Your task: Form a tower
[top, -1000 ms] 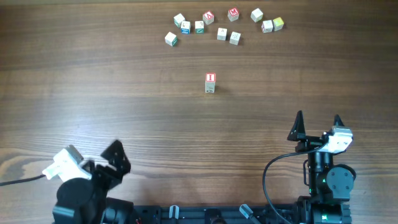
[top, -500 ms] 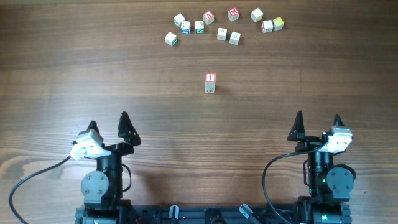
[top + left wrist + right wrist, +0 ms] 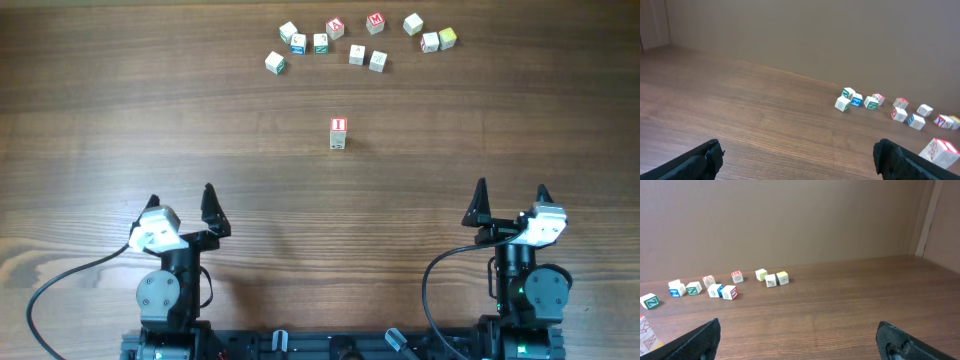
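Both left claw [image 3: 180, 193] and right claw [image 3: 511, 185] gape empty; loose cubes [image 3: 357, 54] lie scattered beyond the tower [image 3: 338, 131].

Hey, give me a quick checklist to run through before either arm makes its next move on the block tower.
1. The left gripper is open and empty: ok.
2. The right gripper is open and empty: ok.
3. The tower stands upright, red I on top: ok.
4. The loose cubes lie apart from the tower, on the far side: ok.
5. Both grippers are well clear of the tower: ok.
6. The number of cubes in the tower: cannot tell.
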